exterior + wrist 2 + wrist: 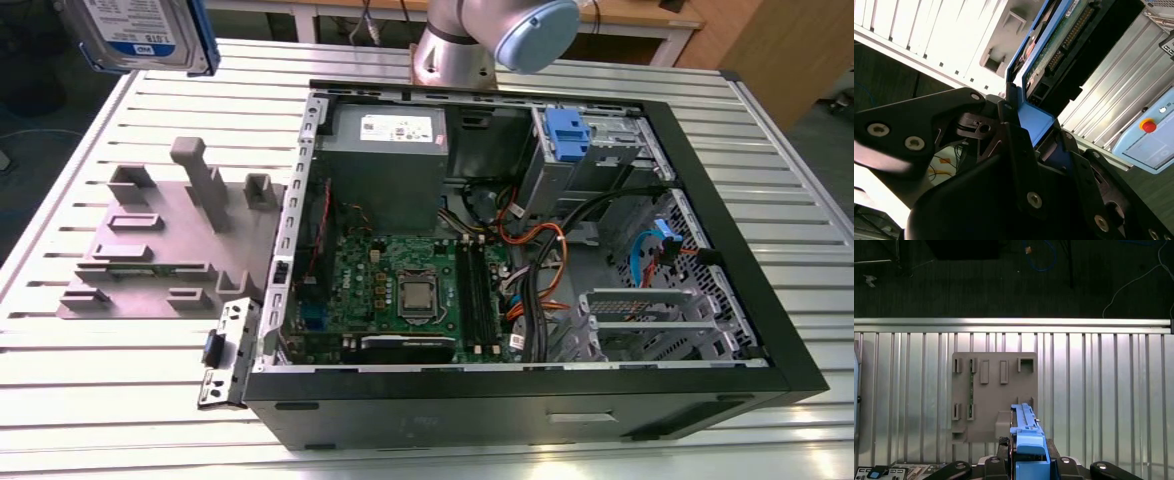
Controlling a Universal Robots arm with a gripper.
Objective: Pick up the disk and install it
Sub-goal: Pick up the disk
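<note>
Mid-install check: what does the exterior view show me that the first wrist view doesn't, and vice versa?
Exterior view: the open computer case with its motherboard, and the arm behind it.
First wrist view: the gripper shut on the disk by its blue carrier edge, and the dark floor beyond the table's edge.
Both: the disk, held up off the table, and the grey fixture plate lying on the slatted table.
</note>
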